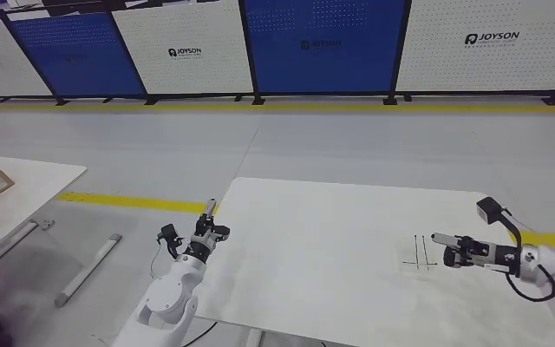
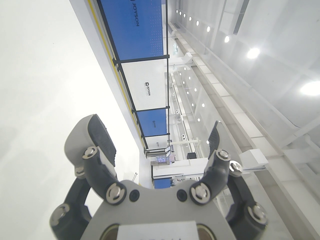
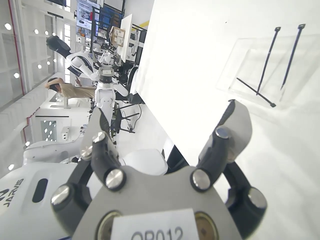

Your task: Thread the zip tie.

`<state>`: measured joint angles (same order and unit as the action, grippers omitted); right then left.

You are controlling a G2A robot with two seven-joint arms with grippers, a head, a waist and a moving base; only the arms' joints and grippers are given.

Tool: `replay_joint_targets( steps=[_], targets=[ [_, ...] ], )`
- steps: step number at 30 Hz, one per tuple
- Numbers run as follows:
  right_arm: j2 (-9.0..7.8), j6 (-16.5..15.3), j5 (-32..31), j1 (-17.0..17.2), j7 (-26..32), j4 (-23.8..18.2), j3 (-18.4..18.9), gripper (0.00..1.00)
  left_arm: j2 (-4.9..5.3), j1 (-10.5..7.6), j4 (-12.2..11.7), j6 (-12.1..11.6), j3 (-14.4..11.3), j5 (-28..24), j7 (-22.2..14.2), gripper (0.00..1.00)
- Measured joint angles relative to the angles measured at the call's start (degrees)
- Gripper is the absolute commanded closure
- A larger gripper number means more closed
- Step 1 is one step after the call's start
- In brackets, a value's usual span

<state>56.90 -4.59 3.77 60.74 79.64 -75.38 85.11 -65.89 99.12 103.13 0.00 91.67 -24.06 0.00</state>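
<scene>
Three black zip ties (image 1: 418, 252) lie untouched on the table; both grippers are spread and empty.

From above, the ties sit at about 4 o'clock on the white table (image 1: 329, 260). They rest on a clear sheet (image 3: 237, 61): two lie side by side, and a crossing tie (image 3: 255, 92) lies over the thin end of one. The right gripper (image 1: 440, 247) hovers just beside them at their 3 o'clock, its fingers parted and pointing toward 9 o'clock. The left gripper (image 1: 208, 212) is well apart at the table's 9 o'clock edge, its jaws wide with nothing between them.
</scene>
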Motion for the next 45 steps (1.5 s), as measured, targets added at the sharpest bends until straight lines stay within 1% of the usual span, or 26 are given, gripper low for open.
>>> replay_joint_targets(
  steps=[2,3,6,8,10,12,13,14,16,28,30,32,35,37,41,43,45],
  targets=[
    [-0.11,0.2,-0.2,0.0,0.0,-0.2,0.2,0.00,0.00,0.00,0.0,0.0,0.0,0.0,0.0,0.00],
    [-0.41,1.0,-0.9,0.0,0.0,-0.8,0.5,0.00,0.00,0.00,0.0,0.0,0.0,0.0,0.0,0.00],
    [-1.65,5.1,-3.6,0.6,0.0,-3.2,1.1,0.00,0.00,0.00,0.0,0.0,0.0,0.0,0.0,0.00],
    [-2.30,7.0,-3.8,0.5,0.0,-3.0,-0.1,0.00,0.00,0.00,0.0,0.0,0.0,0.0,0.0,0.00],
    [-2.76,8.0,-3.1,-0.4,0.0,-1.4,-2.2,0.00,0.00,0.00,0.0,0.0,0.0,0.0,0.0,0.00],
    [-3.25,8.5,-1.9,-2.0,0.0,0.9,-5.3,0.00,0.00,0.00,0.0,0.0,0.0,0.0,0.0,0.00],
    [-3.46,9.1,-1.2,-2.8,0.0,2.2,-6.8,0.00,0.00,0.00,0.0,0.0,0.0,0.0,0.0,0.00],
    [-3.69,10.5,0.2,-4.1,0.0,4.2,-8.3,0.00,0.00,0.00,0.0,0.0,0.0,0.0,0.0,0.00],
    [-3.85,11.9,2.2,-5.6,0.0,6.4,-9.2,0.00,0.00,0.00,0.0,0.0,0.0,0.0,0.0,0.00],
    [-3.82,11.9,2.2,-5.6,0.0,6.4,-9.1,0.00,0.00,0.00,0.0,0.0,0.0,0.0,0.0,0.00],
    [-3.85,10.9,2.0,-5.4,-1.3,6.5,-8.7,0.00,0.00,0.00,0.0,0.0,0.0,0.0,0.0,0.00],
    [-3.96,8.7,0.8,-5.3,-3.9,6.1,-8.8,0.00,0.00,0.00,0.0,0.0,0.0,0.0,0.0,0.00],
    [-4.23,6.1,-1.6,-6.4,-1.9,6.4,-9.6,0.00,0.00,0.00,0.0,0.0,0.0,0.0,0.0,0.00],
    [-4.33,5.3,-3.3,-7.1,-1.3,6.7,-10.2,0.00,0.00,0.00,0.0,0.0,0.0,0.0,0.0,0.00],
    [-4.39,4.8,-8.1,-8.8,-0.1,7.3,-12.8,0.00,0.00,0.00,0.0,0.0,0.0,0.0,0.0,0.00],
    [-4.28,4.8,-9.1,-9.5,-0.1,8.1,-14.0,0.00,0.00,0.00,0.0,0.0,0.0,0.0,0.0,0.00],
    [-4.18,5.7,-9.4,-10.1,-1.4,9.0,-14.5,0.00,0.00,0.00,0.0,0.0,0.0,0.0,0.0,0.00]
  ],
)
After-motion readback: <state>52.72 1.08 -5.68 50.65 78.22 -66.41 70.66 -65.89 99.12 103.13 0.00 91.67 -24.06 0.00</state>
